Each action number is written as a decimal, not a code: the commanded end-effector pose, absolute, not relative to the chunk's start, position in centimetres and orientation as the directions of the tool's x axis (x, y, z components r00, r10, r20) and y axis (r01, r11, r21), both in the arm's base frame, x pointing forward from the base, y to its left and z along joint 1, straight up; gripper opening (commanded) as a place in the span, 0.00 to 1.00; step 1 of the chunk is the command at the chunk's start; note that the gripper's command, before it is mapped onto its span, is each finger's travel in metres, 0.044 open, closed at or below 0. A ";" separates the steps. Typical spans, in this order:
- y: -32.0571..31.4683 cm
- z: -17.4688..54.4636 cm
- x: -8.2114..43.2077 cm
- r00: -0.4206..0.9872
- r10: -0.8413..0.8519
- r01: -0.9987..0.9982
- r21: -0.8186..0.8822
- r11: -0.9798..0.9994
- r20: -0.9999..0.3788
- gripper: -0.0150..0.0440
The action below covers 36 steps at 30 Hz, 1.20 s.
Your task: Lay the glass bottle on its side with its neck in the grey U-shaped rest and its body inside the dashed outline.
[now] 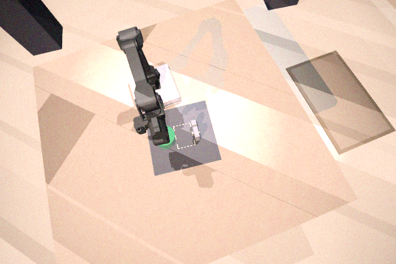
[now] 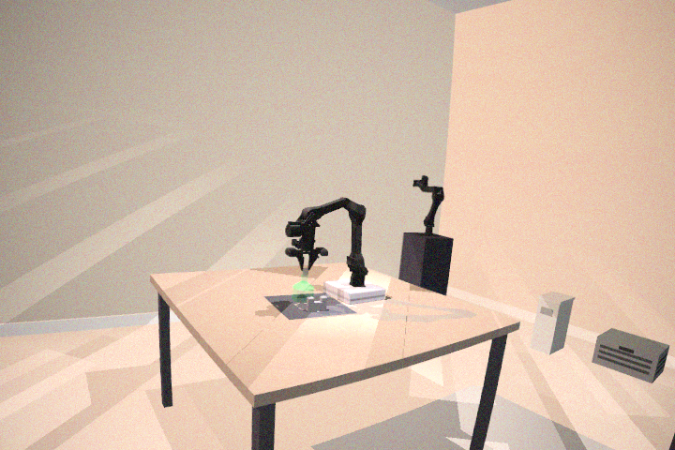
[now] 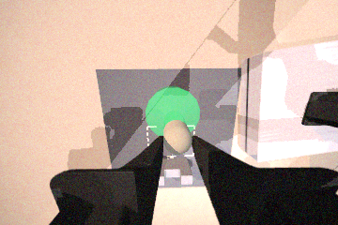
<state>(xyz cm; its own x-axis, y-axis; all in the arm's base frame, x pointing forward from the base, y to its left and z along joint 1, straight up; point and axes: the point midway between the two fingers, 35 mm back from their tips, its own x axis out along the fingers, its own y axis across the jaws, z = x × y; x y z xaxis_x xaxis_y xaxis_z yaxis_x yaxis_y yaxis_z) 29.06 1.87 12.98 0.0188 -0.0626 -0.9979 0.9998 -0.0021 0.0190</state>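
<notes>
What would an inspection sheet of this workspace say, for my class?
Surface: pale wooden table, dark grey square mat.
Job's things: green glass bottle, upright; grey U-shaped rest; white dashed outline.
Clutter: nothing seen.
Gripper: black parallel-jaw gripper, shut on the bottle's neck.
Cables: nothing seen.
Surroundings: second black arm on a dark pedestal; slatted grey box; pale upright cabinet.

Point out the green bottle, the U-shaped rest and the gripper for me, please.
green bottle (image 1: pixel 171 137) (image 2: pixel 303 291) (image 3: pixel 173 103): top, exterior and wrist views; its body
U-shaped rest (image 1: pixel 196 131) (image 2: pixel 317 305): top and exterior views; its middle
gripper (image 2: pixel 306 268) (image 3: pixel 177 139): exterior and wrist views; between its fingertips
</notes>
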 end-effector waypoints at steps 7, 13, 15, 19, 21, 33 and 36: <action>3.2 13.3 29.1 0.018 -0.067 1.000 0.018 -0.005 -0.998 0.46; 3.5 13.3 29.1 0.015 -0.082 1.000 0.016 -0.012 -0.997 0.46; 3.6 13.3 29.1 0.014 -0.087 1.000 0.015 -0.014 -0.996 0.46; 3.9 13.3 29.1 0.012 -0.098 1.000 0.014 -0.019 -0.995 0.46; 4.0 13.3 29.1 0.011 -0.103 1.000 0.013 -0.022 -0.995 0.46; 4.7 13.4 29.1 0.005 -0.134 0.999 0.010 -0.037 -0.991 0.46; 4.9 13.4 29.1 0.003 -0.142 0.999 0.009 -0.041 -0.990 0.46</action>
